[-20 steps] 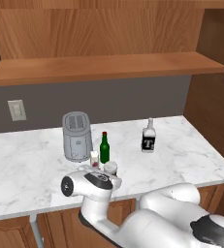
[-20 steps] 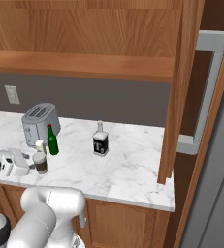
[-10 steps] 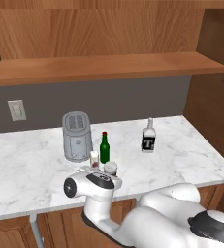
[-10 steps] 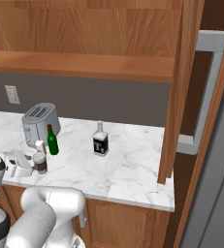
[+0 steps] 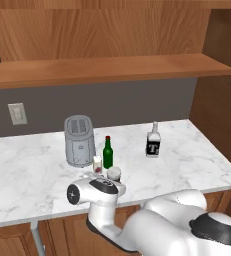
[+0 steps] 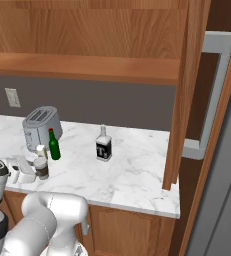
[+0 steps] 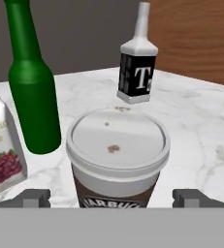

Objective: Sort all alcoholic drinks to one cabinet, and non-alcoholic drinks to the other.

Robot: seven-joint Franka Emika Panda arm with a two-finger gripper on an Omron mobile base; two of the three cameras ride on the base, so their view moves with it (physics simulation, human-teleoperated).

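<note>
We see the paper coffee cup (image 7: 117, 160) standing on the marble tabletop (image 7: 200, 131) between our spread fingers (image 7: 33, 197), one tip on either side, neither touching it. Its white plastic lid is round and flat above a dark sleeve. Beside it stand the smooth green glass bottle (image 7: 33, 92) and the small white carton (image 7: 1, 150); the squarish clear bottle (image 7: 136, 68) stands farther back. Our hand reaches low, roughly level across the tabletop.

On the counter (image 5: 32, 172), the coffee cup (image 7: 117, 155) stands nearest the front edge. Just behind it, the green bottle (image 7: 33, 85) stands beside the carton (image 7: 1, 147), perhaps touching. The toaster (image 5: 79, 141) sits behind them to the left, and the labelled bottle (image 5: 153, 141) well apart to the right.
</note>
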